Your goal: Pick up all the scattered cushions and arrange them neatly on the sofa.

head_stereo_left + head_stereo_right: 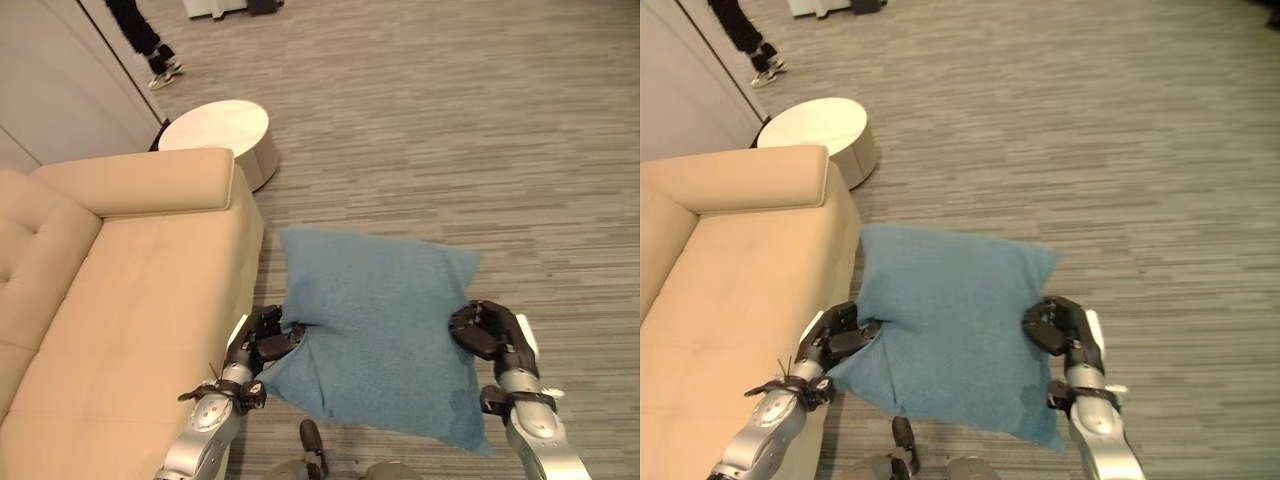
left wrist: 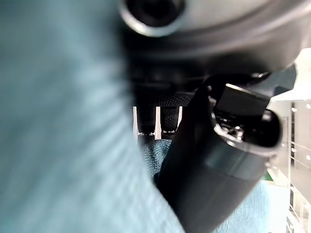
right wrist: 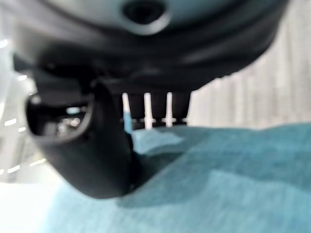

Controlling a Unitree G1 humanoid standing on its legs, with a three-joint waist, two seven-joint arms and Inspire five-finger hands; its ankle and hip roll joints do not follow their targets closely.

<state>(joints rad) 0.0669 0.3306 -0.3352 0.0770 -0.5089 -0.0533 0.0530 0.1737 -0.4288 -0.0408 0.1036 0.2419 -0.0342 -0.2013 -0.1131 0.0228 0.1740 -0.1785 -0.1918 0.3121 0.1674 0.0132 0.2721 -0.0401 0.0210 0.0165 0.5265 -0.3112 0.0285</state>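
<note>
Left hand (image 1: 262, 340) clamped on near-left edge of blue cushion (image 1: 380, 320), fingers and thumb curled into fabric. Right hand (image 1: 490, 332) pinching opposite edge likewise. Gripped both sides, likely to keep cushion level, clear of floor (image 1: 480, 140). Just beside: beige sofa (image 1: 120, 300), seat bare. Beyond: round white table (image 1: 222, 130); person's legs (image 1: 150, 45).
</note>
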